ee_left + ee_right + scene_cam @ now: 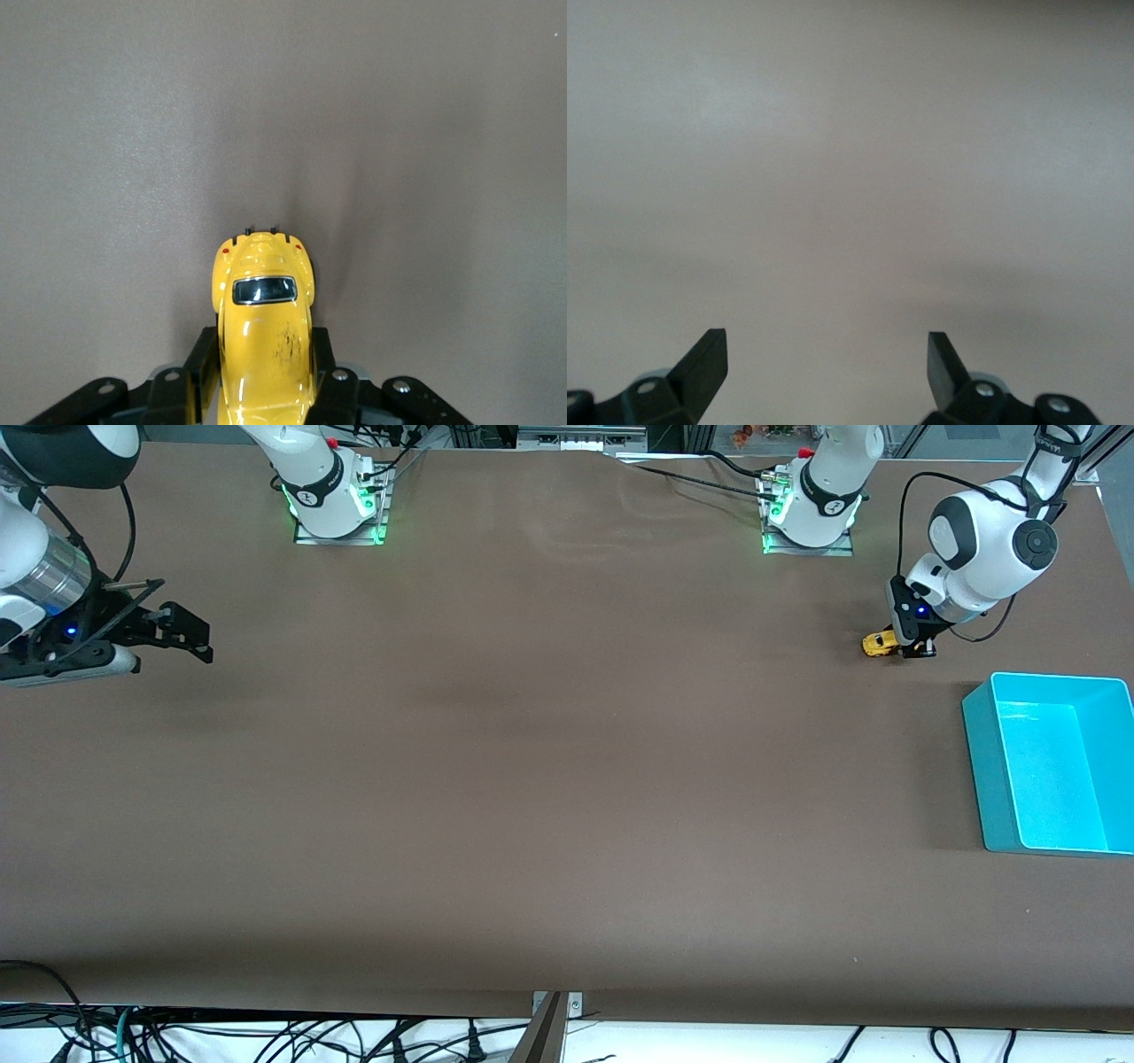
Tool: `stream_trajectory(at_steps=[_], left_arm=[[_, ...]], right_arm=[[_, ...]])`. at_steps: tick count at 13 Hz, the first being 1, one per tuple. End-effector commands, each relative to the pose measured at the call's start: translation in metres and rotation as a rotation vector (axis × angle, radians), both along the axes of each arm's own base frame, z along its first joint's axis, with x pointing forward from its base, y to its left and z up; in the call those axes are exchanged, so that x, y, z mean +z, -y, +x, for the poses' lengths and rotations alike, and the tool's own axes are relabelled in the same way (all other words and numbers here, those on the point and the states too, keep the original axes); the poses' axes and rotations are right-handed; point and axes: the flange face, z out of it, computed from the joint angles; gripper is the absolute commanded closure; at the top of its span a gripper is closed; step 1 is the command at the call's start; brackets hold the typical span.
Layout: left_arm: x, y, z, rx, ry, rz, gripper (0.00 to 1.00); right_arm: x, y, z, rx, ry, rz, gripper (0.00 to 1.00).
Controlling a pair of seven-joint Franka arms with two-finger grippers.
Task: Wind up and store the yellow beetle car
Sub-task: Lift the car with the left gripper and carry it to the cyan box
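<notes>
The yellow beetle car (879, 643) sits on the brown table toward the left arm's end, a little farther from the front camera than the teal bin. My left gripper (912, 645) is down at the table and shut on the car's sides. In the left wrist view the car (264, 328) fills the gap between the two black fingers (199, 363), with its dark window and rounded body sticking out past them. My right gripper (182, 633) waits above the table at the right arm's end, open, with only bare table between its fingertips (704, 359).
A teal open bin (983, 779) stands at the left arm's end of the table, nearer to the front camera than the car. The two arm bases (332, 505) (811, 509) stand along the table's back edge. Cables hang below the table's front edge.
</notes>
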Motion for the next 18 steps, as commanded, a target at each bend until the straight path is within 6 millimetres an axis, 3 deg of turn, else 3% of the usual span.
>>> stream_trajectory(at_steps=[1, 4, 6, 11, 14, 16, 18], left_arm=[[0.014, 0.002, -0.009, -0.034, 0.04, 0.018, 0.96], [0.037, -0.003, 0.011, -0.043, -0.004, 0.006, 0.95], [0.059, -0.005, 0.035, -0.065, 0.002, 0.012, 0.95], [0.145, 0.005, 0.121, -0.15, 0.007, 0.03, 0.95], [0.184, 0.0, 0.154, -0.21, 0.003, 0.027, 0.94], [0.189, -0.03, 0.164, -0.237, 0.012, 0.025, 0.94], [0.18, -0.058, 0.176, -0.28, 0.004, 0.022, 0.94]], right_arm=[[0.006, 0.004, 0.004, -0.009, 0.011, -0.004, 0.0], [0.0, 0.002, 0.017, 0.031, 0.045, 0.001, 0.0], [-0.005, 0.001, 0.017, 0.033, 0.032, 0.001, 0.0], [0.01, 0.011, 0.01, 0.02, 0.041, -0.003, 0.0], [0.017, 0.015, 0.013, 0.005, 0.067, -0.005, 0.0], [0.019, 0.013, 0.017, 0.006, 0.1, -0.011, 0.0], [0.02, 0.013, 0.016, 0.01, 0.096, -0.011, 0.0]])
